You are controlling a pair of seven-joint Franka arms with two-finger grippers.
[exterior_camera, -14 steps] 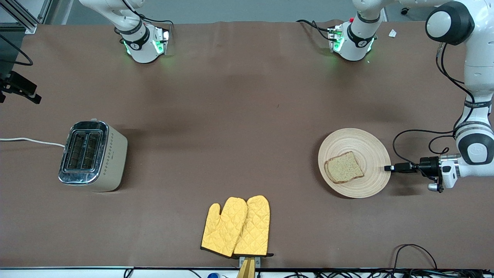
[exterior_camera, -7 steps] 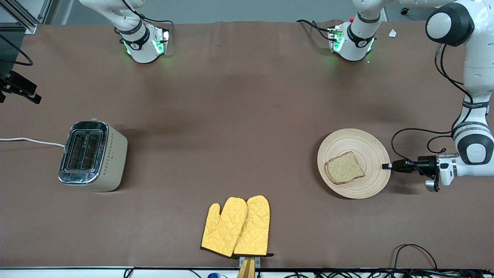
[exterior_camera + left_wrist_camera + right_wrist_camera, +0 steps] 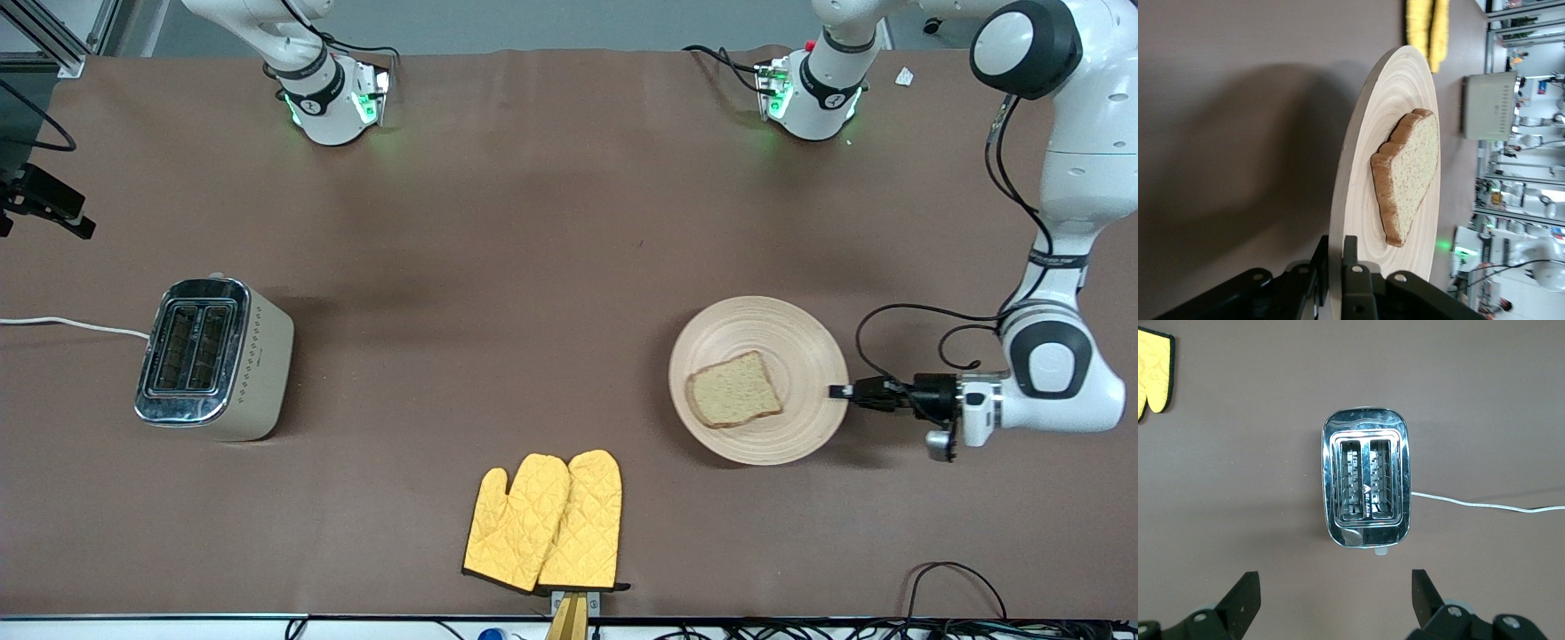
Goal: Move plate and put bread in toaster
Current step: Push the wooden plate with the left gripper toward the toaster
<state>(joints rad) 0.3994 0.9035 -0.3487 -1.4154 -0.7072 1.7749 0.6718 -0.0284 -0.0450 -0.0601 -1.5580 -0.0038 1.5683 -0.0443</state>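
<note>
The pale wooden plate (image 3: 787, 333) is held above the table toward the left arm's end, with the bread slice (image 3: 734, 389) on it. My left gripper (image 3: 838, 391) is shut on the plate's rim at the edge toward the left arm's end; in the left wrist view the fingers (image 3: 1353, 248) clamp the plate (image 3: 1361, 167) below the bread (image 3: 1408, 173). The toaster (image 3: 209, 358) stands toward the right arm's end, slots empty. My right gripper (image 3: 1336, 593) is open and empty, high over the toaster (image 3: 1367, 487); it shows at the left edge of the front view.
Two yellow oven mitts (image 3: 547, 520) lie near the table's front edge, nearer the front camera than the plate. The toaster's white cord (image 3: 71, 324) runs off the right arm's end of the table. Cables (image 3: 956, 578) lie at the front edge near the left arm's end.
My left gripper has lifted the plate with the bread and carried it toward the toaster's end, a short way. The toaster and mitts have not moved.
</note>
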